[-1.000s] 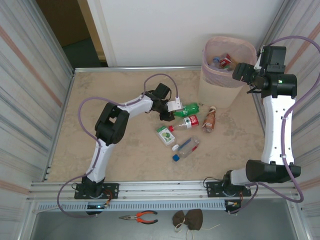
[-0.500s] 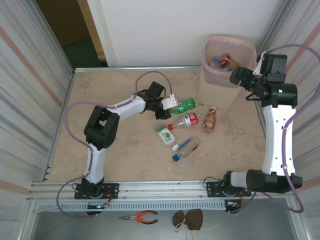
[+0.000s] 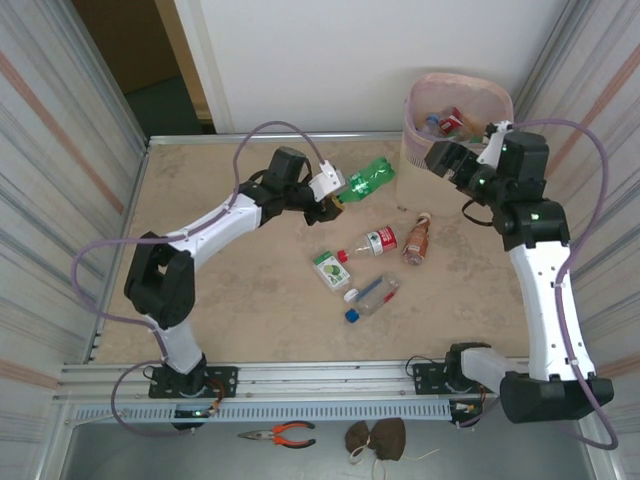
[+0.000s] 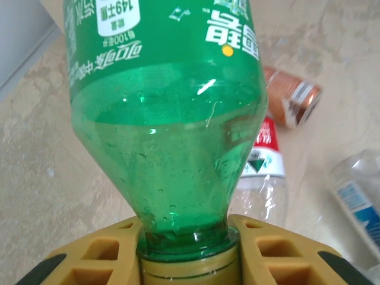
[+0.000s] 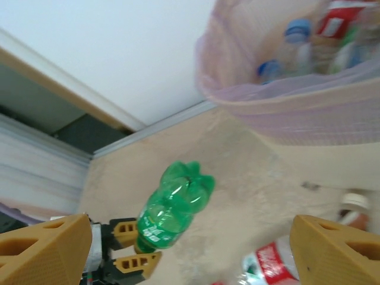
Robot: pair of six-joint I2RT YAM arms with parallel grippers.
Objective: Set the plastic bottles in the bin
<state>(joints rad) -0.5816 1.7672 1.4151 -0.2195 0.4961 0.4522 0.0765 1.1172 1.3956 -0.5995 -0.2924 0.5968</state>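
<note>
A green plastic bottle [image 3: 368, 178] hangs above the table, left of the bin [image 3: 415, 168]. My left gripper [image 3: 336, 196] is shut on its neck. In the left wrist view the neck [image 4: 185, 234] sits clamped between the yellow fingers [image 4: 98, 255]. My right gripper [image 3: 440, 160] stands open in front of the bin, facing the green bottle [image 5: 175, 205], with nothing between its fingers [image 5: 44, 252]. The pink bin [image 5: 285, 101] holds several bottles in its liner. On the table lie a red-labelled bottle [image 3: 372, 241], a brownish one [image 3: 419, 238], a green-labelled one [image 3: 330, 270] and a clear blue-capped one [image 3: 372, 296].
Metal walls close in the table on both sides, and a white wall stands behind it. Orange-handled pliers [image 3: 283, 433] and a brown lump [image 3: 377, 438] lie below the front rail, off the table.
My left arm has stretched out and lifted the green bottle off the table toward the bin. My right gripper has swung from the bin's right side to its front, toward the bottle.
</note>
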